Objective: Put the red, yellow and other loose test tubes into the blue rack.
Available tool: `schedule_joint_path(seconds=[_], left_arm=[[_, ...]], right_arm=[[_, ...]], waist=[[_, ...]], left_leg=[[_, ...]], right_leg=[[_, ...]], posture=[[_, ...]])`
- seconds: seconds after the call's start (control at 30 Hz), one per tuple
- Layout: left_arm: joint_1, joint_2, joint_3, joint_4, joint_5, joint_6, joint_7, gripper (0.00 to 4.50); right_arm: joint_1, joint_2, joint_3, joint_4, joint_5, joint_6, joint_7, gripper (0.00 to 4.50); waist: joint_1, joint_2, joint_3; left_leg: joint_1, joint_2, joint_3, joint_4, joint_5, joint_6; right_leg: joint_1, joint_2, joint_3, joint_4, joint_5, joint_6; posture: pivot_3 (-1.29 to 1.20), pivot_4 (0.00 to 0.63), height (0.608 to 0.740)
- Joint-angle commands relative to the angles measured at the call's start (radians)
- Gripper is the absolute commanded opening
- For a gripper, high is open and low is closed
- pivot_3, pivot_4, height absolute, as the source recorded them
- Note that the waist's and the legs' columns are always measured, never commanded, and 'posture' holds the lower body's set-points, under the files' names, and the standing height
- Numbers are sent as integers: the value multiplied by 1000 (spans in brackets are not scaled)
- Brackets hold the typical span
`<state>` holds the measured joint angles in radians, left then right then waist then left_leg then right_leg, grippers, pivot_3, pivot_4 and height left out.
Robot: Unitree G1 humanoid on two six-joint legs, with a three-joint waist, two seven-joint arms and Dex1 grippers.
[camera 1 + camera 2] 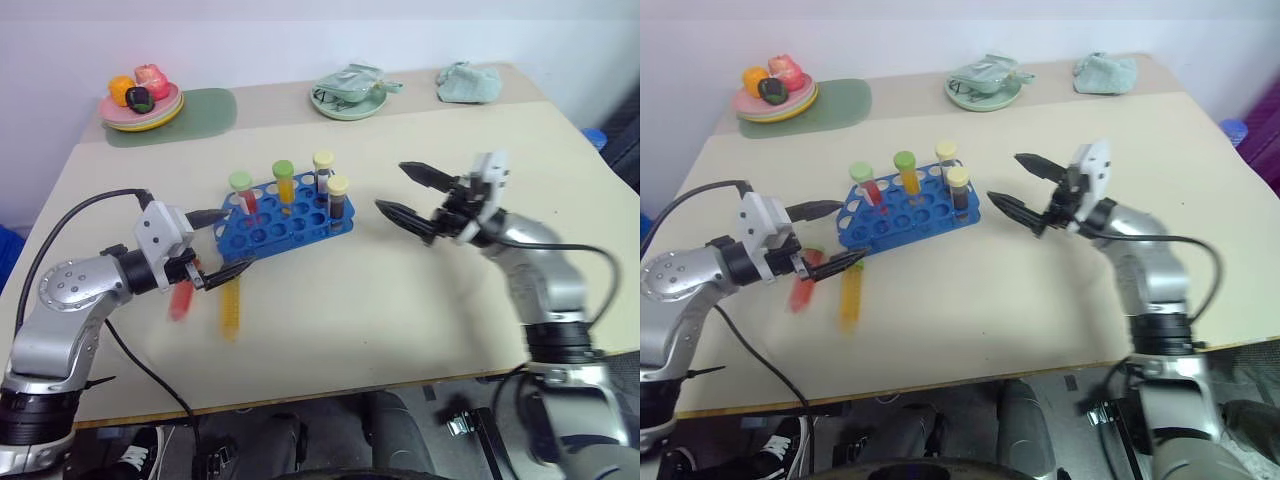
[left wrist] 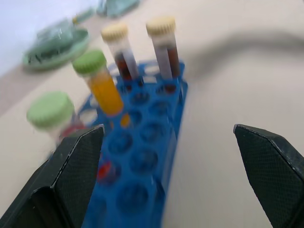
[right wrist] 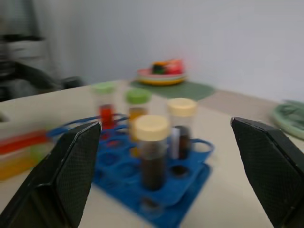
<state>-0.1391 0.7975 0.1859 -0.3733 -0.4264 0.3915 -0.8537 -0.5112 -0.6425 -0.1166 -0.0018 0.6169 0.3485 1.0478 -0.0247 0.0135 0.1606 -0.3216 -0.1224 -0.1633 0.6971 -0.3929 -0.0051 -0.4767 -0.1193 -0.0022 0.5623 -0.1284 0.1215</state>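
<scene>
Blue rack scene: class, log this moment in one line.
blue rack: four tubes upright | red tube, yellow tube: loose on table | left gripper, right gripper: open, empty

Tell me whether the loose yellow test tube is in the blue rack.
Out. The yellow test tube lies flat on the table, apart from the blue plastic rack.

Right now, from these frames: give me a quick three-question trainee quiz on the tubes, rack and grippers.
1. How many capped tubes stand upright in the blue plastic tube rack?
2. True or false: the red-filled loose tube and the yellow-filled loose tube lie on the beige table, outside the rack.
3. The right gripper is: A) shut on a tube, B) open and empty, C) resting inside the rack.

Key: 1) four, two green-capped and two cream-capped. 2) True; they lie beside the open left gripper. 3) B.
</scene>
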Motion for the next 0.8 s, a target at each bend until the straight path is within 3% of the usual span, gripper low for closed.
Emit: schedule_joint_path(seconds=[0.03,0.2,0.33,0.4,0.57,0.8], left_arm=[[29,66,44,-142,-15,167,64,4500],[-23,82,118,-295,-143,629,254,4500],[-142,13,166,-368,-212,1046,380,4500],[-187,-8,163,-397,-233,1169,409,4500],[-205,-49,197,-342,-381,1223,533,4500],[-208,37,161,-273,-696,1223,813,4500]], right_arm=[[7,-116,-28,-113,102,129,129,4466],[-5,-216,17,-160,110,200,245,4466],[-45,-201,51,-147,95,228,251,4466],[-58,-181,61,-136,87,214,255,4466],[-56,-159,80,-125,63,188,273,4466],[-39,-138,76,-131,55,179,259,4466]], waist=[[11,0,0],[16,-1,0],[16,-2,0],[15,-2,0],[15,-2,0],[17,-2,0]], left_leg=[[0,0,1,0,0,1],[1,0,2,1,-1,1],[1,0,2,2,-1,1],[1,0,2,2,-1,1],[1,0,1,2,-1,0],[1,0,1,2,-1,-1]], right_leg=[[0,0,0,0,0,0],[2,0,0,0,0,0],[2,0,0,0,0,0],[2,0,0,0,0,0],[1,0,0,1,0,0],[1,0,0,1,0,0]], posture=[[0,150,740],[0,150,740],[0,150,740],[0,150,740],[0,150,740],[0,150,740]])
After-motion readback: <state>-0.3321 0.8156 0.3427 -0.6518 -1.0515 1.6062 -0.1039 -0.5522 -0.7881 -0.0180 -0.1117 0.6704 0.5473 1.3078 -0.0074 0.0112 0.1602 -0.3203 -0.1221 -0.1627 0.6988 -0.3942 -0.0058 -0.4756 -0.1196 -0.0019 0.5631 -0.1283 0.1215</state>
